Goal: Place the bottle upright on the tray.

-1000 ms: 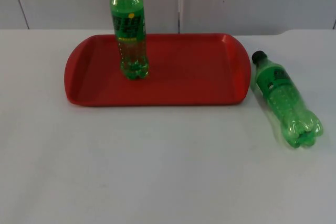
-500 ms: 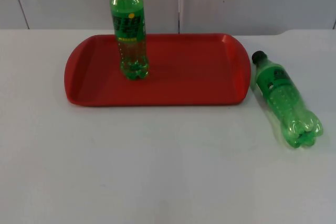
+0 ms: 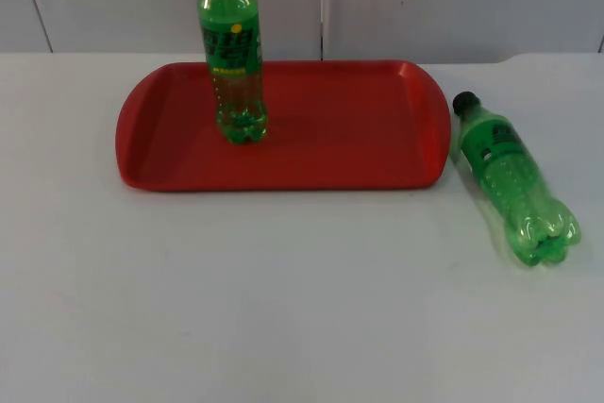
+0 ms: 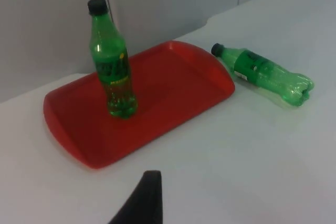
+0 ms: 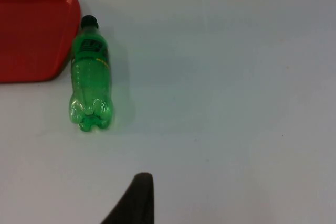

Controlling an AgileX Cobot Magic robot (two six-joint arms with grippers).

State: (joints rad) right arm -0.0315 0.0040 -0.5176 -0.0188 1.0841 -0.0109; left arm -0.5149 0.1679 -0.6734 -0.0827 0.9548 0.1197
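A: What do the two grippers do?
B: One black fingertip (image 4: pixel 147 198) of the left gripper and one (image 5: pixel 137 199) of the right gripper hang over the white table (image 3: pixel 283 309). I cannot tell if they are apart.
A: And the bottles?
B: One green bottle (image 3: pixel 233 54) stands on the red tray (image 3: pixel 349 139). The other bottle (image 3: pixel 514 181) lies on the table just beside it.

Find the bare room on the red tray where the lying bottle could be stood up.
The tray floor lies bare from the standing bottle across to the rim beside the lying bottle. Crowded: the patch around the standing bottle, and the narrow gap between that rim and the lying bottle's cap.
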